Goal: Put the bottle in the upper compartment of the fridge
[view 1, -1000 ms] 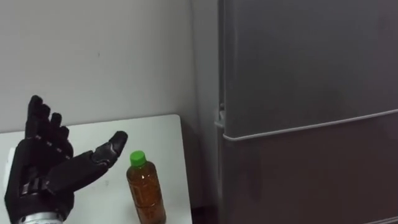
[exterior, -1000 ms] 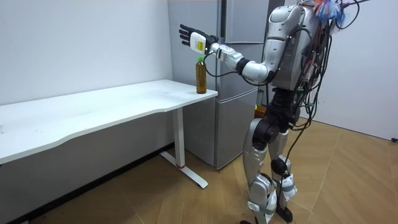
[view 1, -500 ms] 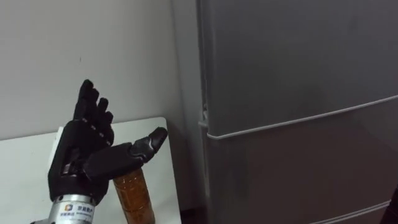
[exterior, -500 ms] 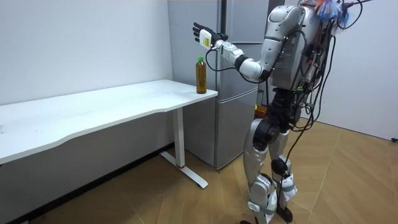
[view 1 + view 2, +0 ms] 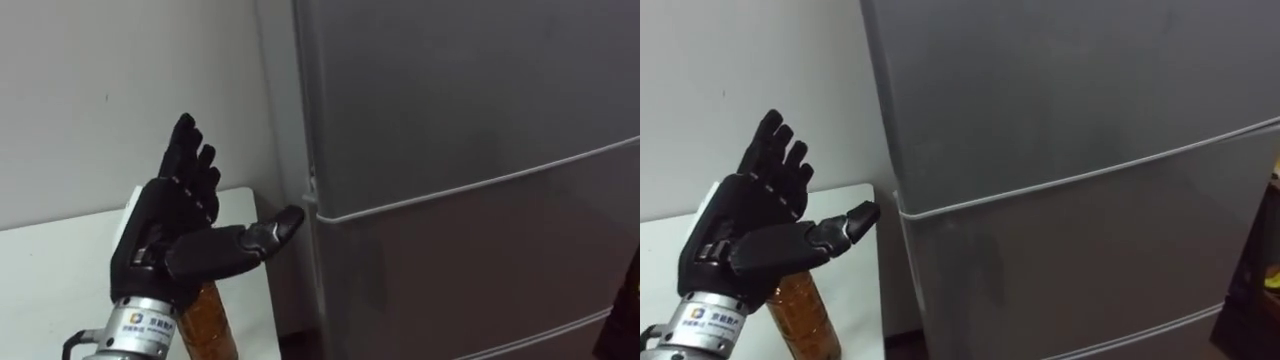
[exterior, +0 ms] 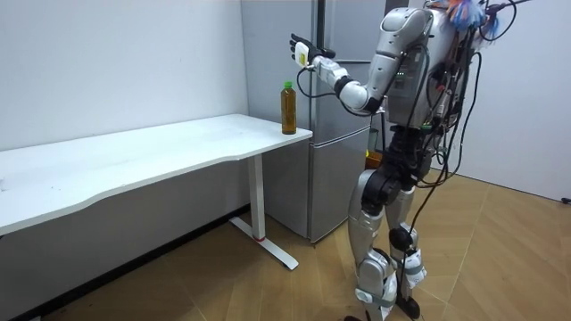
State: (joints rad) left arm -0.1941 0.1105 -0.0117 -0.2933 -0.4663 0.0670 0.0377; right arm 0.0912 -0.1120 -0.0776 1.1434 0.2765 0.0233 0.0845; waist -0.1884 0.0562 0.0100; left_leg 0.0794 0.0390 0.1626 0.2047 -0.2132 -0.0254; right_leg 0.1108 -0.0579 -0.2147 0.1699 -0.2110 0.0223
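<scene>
The task is barely starting: the left hand (image 5: 168,232) is hovering spread and empty near the shut upper fridge door (image 5: 450,100), while the green-capped bottle (image 6: 288,109) is standing untouched on the white table (image 6: 161,147).

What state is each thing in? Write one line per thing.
Fridge: doors shut.
Bottle: upright on the table corner, capped, unheld.
Left hand: open, empty, held higher than the bottle, near the fridge.
</scene>
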